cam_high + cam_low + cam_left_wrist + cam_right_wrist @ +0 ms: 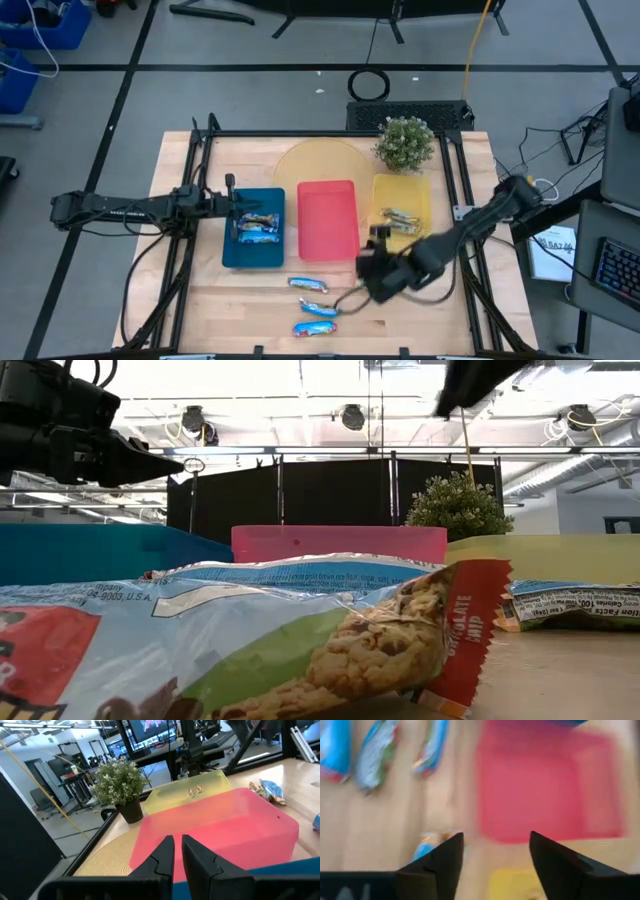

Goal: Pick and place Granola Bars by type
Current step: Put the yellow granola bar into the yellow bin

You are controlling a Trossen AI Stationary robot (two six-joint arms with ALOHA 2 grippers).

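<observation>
Two blue-and-white granola bars [256, 227] lie in the blue tray [232, 252]. Tan-brown bars [400, 218] lie in the yellow tray [414, 190]. The red tray [327, 218] between them holds nothing. Three blue bars [313, 307] lie on the table near its front edge; one fills the low view's foreground [250, 650]. My left gripper [232, 203] hovers over the blue tray's far left side, fingers together and empty [177, 851]. My right gripper [376, 245] hangs open and empty [495, 842] above the table by the red tray's near right corner.
A potted plant [405, 143] stands at the back right, beside a round straw mat [300, 165] behind the red tray. A blue-and-white-wrapped bar [570, 605] lies on the table at the right of the low view. Bare wood lies left of the blue tray.
</observation>
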